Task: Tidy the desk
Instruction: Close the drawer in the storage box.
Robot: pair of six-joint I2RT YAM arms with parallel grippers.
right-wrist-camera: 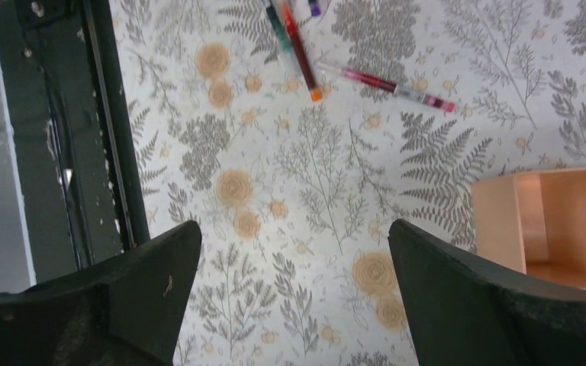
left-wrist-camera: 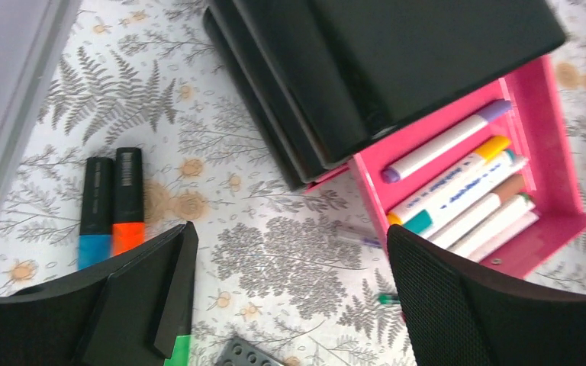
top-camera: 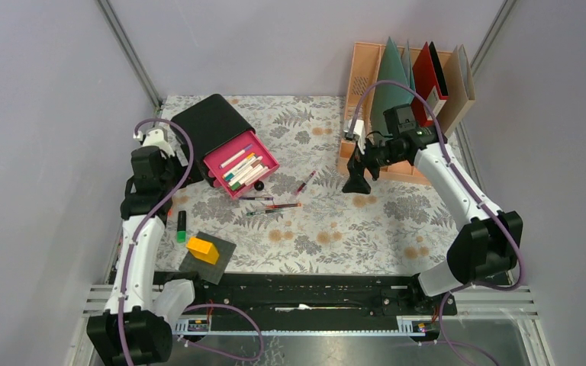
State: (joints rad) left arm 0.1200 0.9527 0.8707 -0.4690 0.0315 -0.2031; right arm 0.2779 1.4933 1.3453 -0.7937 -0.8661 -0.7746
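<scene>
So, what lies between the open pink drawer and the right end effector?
A few loose pens lie scattered on the desk between the pink drawer and the right end effector. The top view shows this best.

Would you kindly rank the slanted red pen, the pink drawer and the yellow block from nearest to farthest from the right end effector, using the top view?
From the right end effector:
1. slanted red pen, just to its left.
2. pink drawer, farther left, pulled open.
3. yellow block, farthest, toward the near-left corner.
</scene>
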